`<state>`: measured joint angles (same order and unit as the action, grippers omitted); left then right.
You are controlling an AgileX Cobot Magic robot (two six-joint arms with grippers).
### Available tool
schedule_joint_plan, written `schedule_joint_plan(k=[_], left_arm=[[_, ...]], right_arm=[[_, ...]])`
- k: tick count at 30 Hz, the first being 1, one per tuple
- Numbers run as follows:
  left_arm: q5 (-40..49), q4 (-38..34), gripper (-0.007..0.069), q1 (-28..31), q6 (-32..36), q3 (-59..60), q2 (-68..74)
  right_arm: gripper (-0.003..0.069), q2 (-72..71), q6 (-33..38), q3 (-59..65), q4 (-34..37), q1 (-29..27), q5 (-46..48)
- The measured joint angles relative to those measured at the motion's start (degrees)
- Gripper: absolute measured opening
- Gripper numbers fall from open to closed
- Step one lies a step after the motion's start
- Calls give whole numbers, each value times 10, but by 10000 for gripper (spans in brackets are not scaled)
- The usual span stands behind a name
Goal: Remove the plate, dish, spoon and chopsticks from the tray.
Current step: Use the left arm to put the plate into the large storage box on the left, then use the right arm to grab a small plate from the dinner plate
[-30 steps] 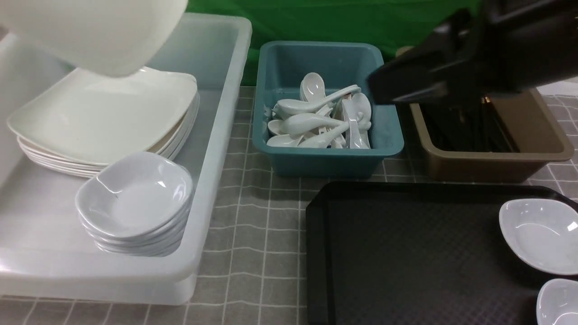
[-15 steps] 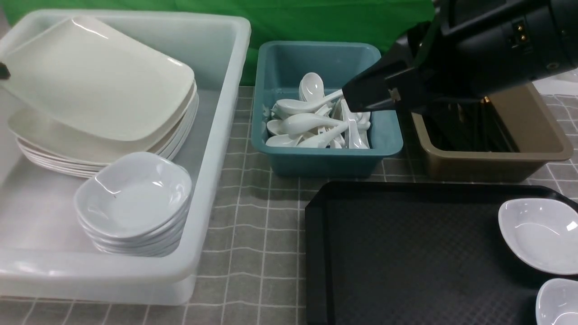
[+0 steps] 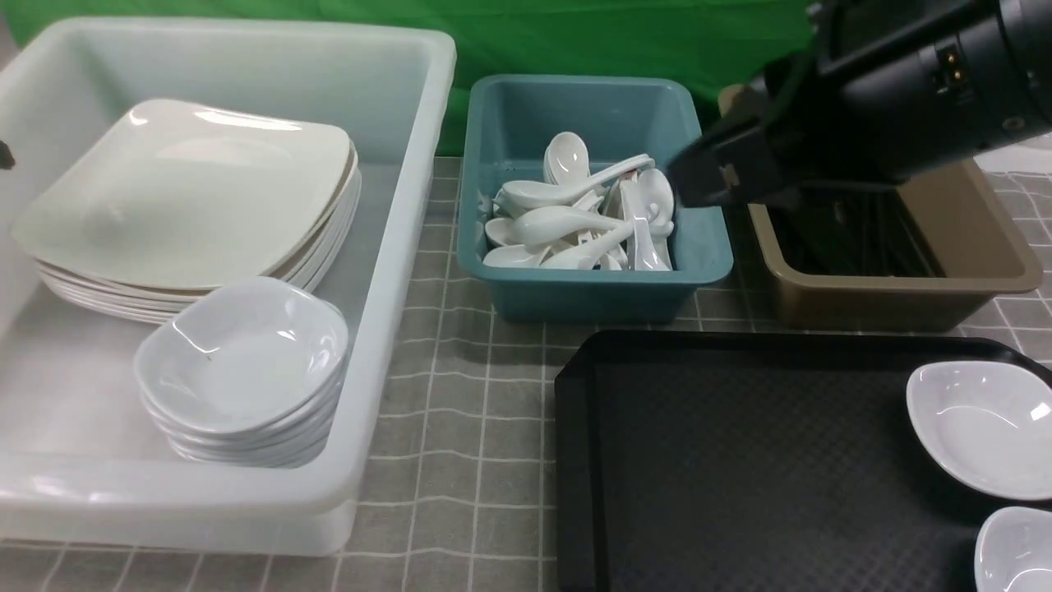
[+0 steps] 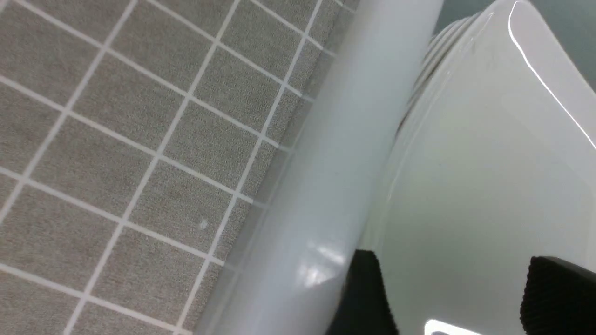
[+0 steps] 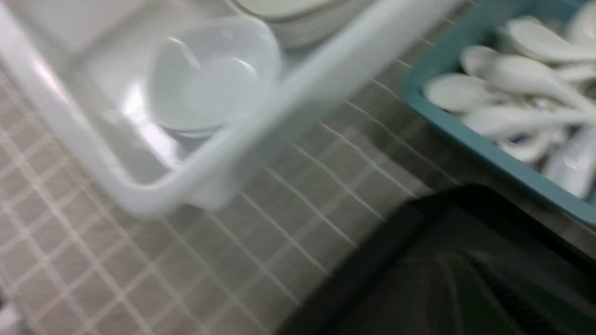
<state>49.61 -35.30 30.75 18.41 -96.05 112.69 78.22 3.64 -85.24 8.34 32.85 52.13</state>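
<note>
My left gripper (image 4: 461, 293) spreads wide over the plate (image 3: 189, 197), which lies on a stack (image 3: 99, 296) at ten o'clock from the tray (image 3: 740, 460). My right gripper (image 3: 694, 177), pinched closed, hangs at twelve.

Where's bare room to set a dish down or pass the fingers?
The tray floor is bare left of its two dishes. The cloth strip between the white bin and the tray is free, as is the bin floor right of the plate stack. Crowded: the teal tub, full of spoons, the right arm close by.
</note>
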Motion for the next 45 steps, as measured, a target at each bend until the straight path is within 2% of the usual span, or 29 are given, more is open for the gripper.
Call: schedule_joint_plan(k=[1,2,4,5,7,8,9,10,13,15,16,17,18,20,23,24,28,33,34,37,39,44,45], left_arm=[[2,0,434,0,0,-1,-1],[15,-2,405,-5,0,-9,-11],[32,-9,323,-20,7,-15,-26],[42,-13,244,-38,15,-18,-41],[62,-16,103,-80,39,-19,-70],[65,-16,103,-80,42,-19,-70],[82,-18,40,-130,60,-19,-95],[86,-18,32,-142,63,-19,-101],[112,0,7,-255,80,-24,-138],[126,51,2,-343,80,-24,-155],[127,51,2,-351,79,-24,-157],[136,95,1,-407,66,-24,-161],[138,101,1,-422,64,-24,-162],[152,176,1,-509,25,-24,-166],[167,211,1,-555,4,-24,-169],[183,233,1,-594,-14,-24,-173],[199,257,1,-622,-38,-18,-199],[201,290,1,-614,-67,20,-266],[201,296,1,-610,-69,34,-286],[201,311,1,-596,-80,87,-358],[201,313,1,-588,-84,109,-390],[193,318,1,-569,-108,169,-487],[189,326,1,-562,-120,188,-517]], right_arm=[[23,0,0,0,-10,-1,3],[23,1,-62,0,-93,-15,31],[23,1,-104,3,-165,-43,64],[24,1,-117,5,-190,-67,85],[27,1,-131,16,-214,-114,109],[27,2,-132,17,-215,-119,110],[40,7,-135,32,-216,-158,121],[50,9,-135,36,-215,-168,124],[155,31,-135,87,-199,-227,130],[286,49,-132,127,-191,-240,113],[300,50,-132,135,-189,-241,110],[403,62,-132,162,-183,-240,83],[416,64,-132,170,-183,-239,73],[552,86,-131,210,-178,-229,6],[586,108,-132,225,-176,-224,-34],[590,136,-132,229,-175,-223,-64],[579,203,-140,232,-183,-223,-97],[546,259,-146,232,-188,-223,-116],[514,266,-146,232,-191,-223,-117],[281,269,-143,228,-198,-221,-121],[171,264,-140,222,-207,-217,-115],[146,243,-135,210,-210,-189,-111],[113,222,-135,208,-208,-171,-108]])
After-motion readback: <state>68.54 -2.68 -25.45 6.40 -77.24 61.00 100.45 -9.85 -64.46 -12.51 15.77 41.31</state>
